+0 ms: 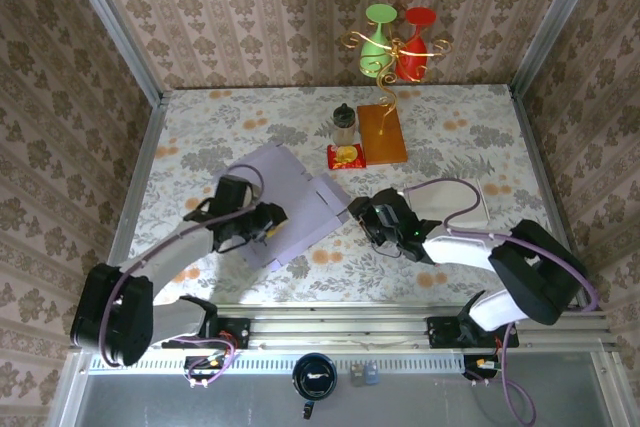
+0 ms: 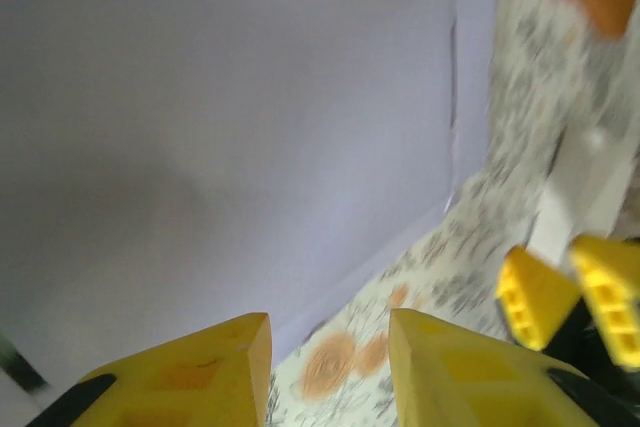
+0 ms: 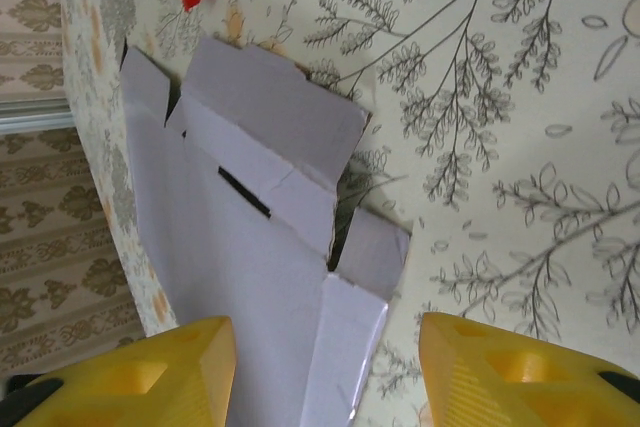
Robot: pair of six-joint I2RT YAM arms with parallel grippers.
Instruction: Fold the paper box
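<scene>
**Item 1, left gripper (image 1: 262, 223).** It sits over the near-left part of the paper box (image 1: 296, 197). In its wrist view the fingers (image 2: 200, 367) stand a little apart. Bare tablecloth shows in the gap and nothing is pinched. That view is blurred, so whether a fingertip touches the card edge cannot be told.

**Item 2, paper box.** This is a flat lavender card blank lying unfolded on the table (image 1: 200, 127) between the two arms. Its flaps and a short slot are toward the right end (image 3: 260, 247). The card looks thin, so expect it to slide and to spring back from a fold.

**Item 3, right gripper (image 1: 362, 213).** It is at the box's right end with its fingers (image 3: 180, 367) partly open. The card lies below them, unclamped.

**Item 4, behind and right.** A jar (image 1: 343, 125), a red snack packet (image 1: 346, 156) and an orange board (image 1: 383, 132) stand here, with a goblet stand (image 1: 398, 42) further back. A white sheet (image 1: 478, 202) lies far right. The packet is near the box's far corner and the rest are well apart.

**Step in hand, by my reading:** raising the right end flap along its crease.

- Use your left gripper as an anchor, pressed flat on the main panel.
- Close your right gripper on the flap alone, near the crease.
- Swing the flap up about that line rather than dragging it.
- If the sheet creeps toward the packet, stop and re-seat the anchor.
</scene>
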